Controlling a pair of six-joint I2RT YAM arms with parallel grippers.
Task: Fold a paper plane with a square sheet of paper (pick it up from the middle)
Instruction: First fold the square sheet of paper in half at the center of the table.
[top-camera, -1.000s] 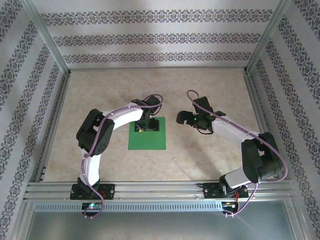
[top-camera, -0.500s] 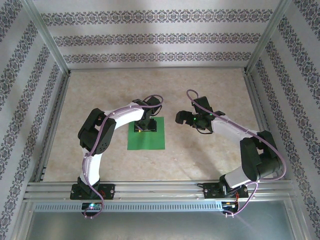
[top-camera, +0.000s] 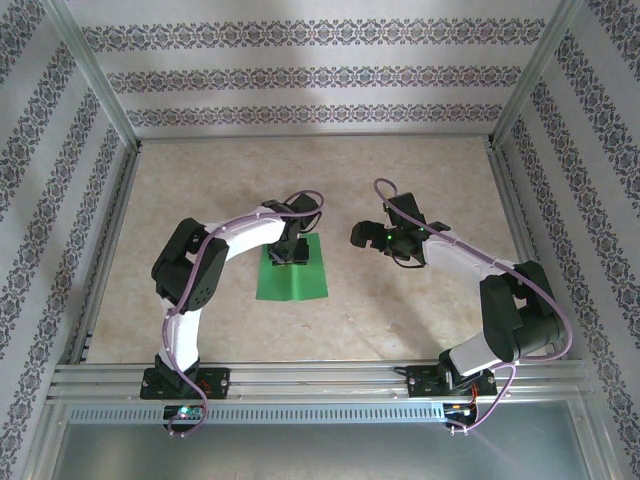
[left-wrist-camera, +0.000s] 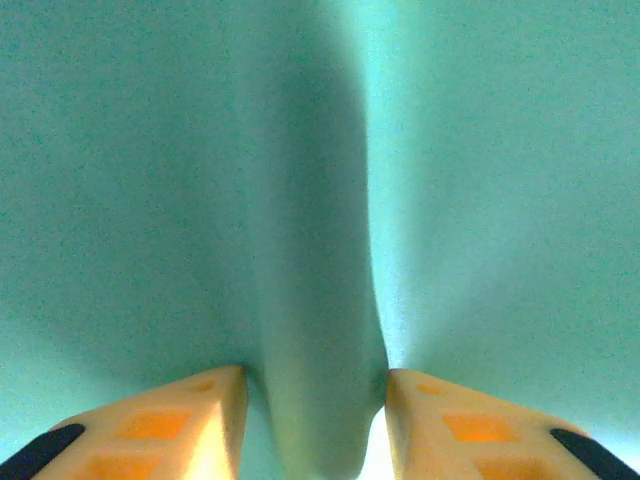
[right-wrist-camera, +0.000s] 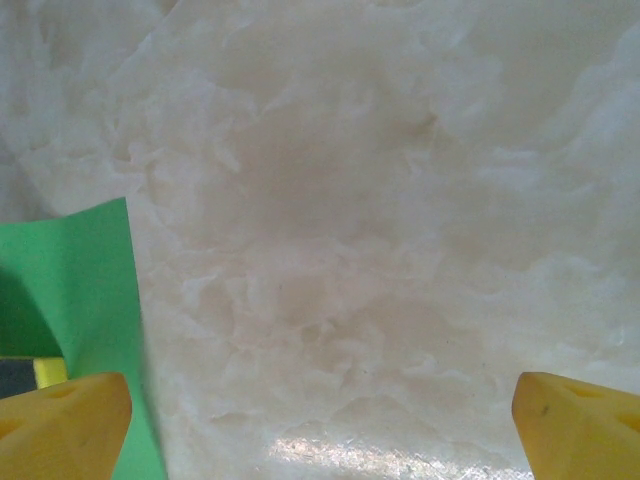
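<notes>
Left jaws seemingly pinch green sheet; marbled table around.

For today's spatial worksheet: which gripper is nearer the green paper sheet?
Left. The left gripper pinches a ridge in the square sheet of paper; the right gripper hangs open beyond its right edge.

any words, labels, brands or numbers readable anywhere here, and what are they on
None can be read.
square sheet of paper: plain green, unprinted.
wallpaper: ornamental bands, no letters.
left arm base, right arm base: any markings are too small to read.
</notes>
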